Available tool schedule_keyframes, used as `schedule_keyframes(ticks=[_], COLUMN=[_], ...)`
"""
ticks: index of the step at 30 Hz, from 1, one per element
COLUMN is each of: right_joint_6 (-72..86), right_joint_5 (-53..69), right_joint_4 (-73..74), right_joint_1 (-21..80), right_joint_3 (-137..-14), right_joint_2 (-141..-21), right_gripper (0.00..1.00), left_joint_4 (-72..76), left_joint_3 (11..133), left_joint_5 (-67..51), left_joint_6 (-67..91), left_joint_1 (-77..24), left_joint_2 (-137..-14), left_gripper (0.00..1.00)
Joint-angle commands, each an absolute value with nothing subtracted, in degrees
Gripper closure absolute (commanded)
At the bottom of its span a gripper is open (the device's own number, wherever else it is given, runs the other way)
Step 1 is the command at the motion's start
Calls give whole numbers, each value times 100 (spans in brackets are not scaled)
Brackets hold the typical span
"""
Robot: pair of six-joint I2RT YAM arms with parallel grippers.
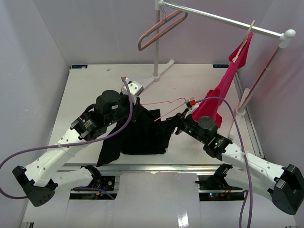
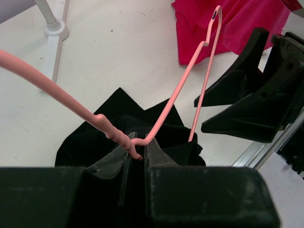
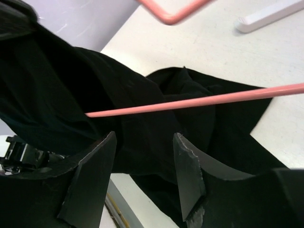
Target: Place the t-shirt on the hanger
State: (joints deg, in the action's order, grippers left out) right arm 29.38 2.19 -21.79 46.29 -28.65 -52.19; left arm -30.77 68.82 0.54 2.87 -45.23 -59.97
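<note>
Left gripper (image 2: 137,149): jaws pinching hanger (image 2: 183,90) at twisted neck. Shoulder end points toward rack's (image 1: 223,19) right post.

T-shirt (image 1: 142,133): bunched, hanging from hanger near left jaws. Lower part lies on worktop (image 1: 90,85) in front of rack. One hanger wire runs into the cloth.

Right gripper (image 3: 145,137): jaws spread, over black cloth on rack's near side, hanger wire crossing just beyond fingertips.

We see a robot lab cell: plain pale walls (image 1: 28,71) box in a white table (image 1: 95,80), garment rail (image 1: 223,19) upper right.
</note>
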Motion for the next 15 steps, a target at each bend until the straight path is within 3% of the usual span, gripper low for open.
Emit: schedule_keyframes(ticks=[1,15], right_joint_6=[2958,2756], right_joint_5=[-464,-1826], right_joint_4=[-2846,-2742], right_joint_1=[5043,5745], right_joint_3=[-3142,-3461], right_joint_2=[-5264,-6100], right_gripper=[41,41], left_joint_4=[-2786,-2741], left_joint_3=[6904,6982], left_joint_5=[119,117], left_joint_6=[531,750], left_joint_1=[-4526,-4526], left_joint_2=[-5954,-5751], left_gripper=[100,100])
